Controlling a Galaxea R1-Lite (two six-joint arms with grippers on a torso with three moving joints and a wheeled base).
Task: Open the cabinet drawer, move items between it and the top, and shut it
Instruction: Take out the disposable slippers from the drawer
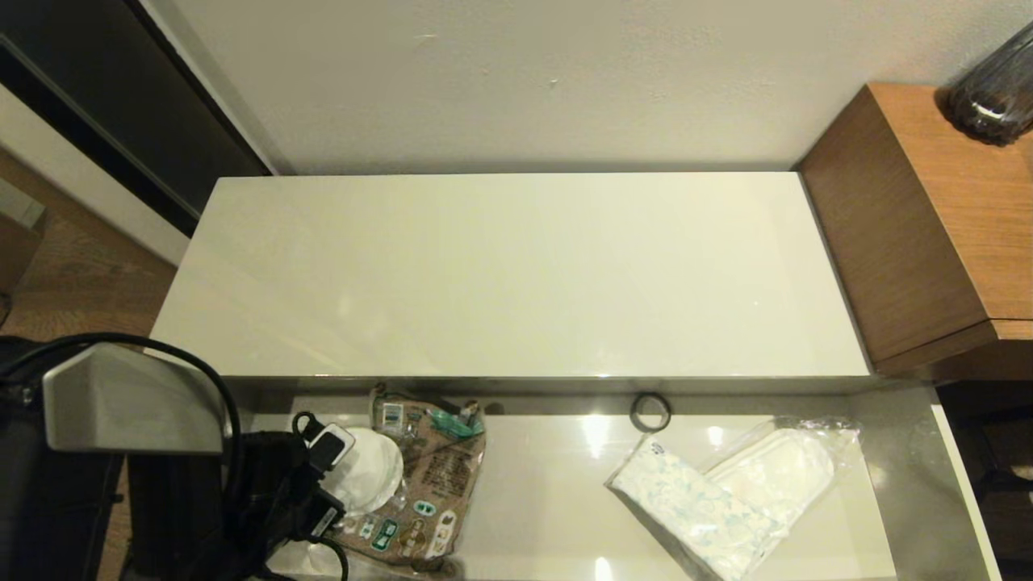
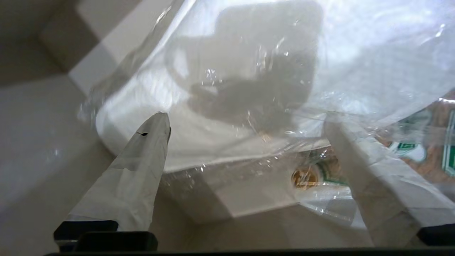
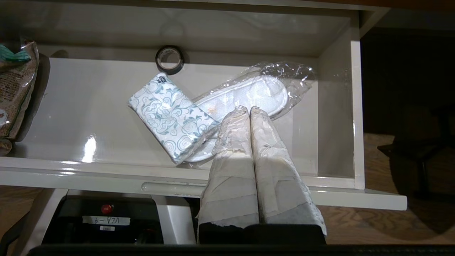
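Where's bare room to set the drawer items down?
The top is bare wall to front edge. In the cabinet drawer, a free strip lies between the brown packet and tissue pack. Crowded: left end, where the left gripper is open over bagged slippers.

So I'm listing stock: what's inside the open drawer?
In the drawer: tissue pack overlapping bagged slippers, a dark ring, a brown packet and more bagged slippers at the open left claw. Under them is hidden.
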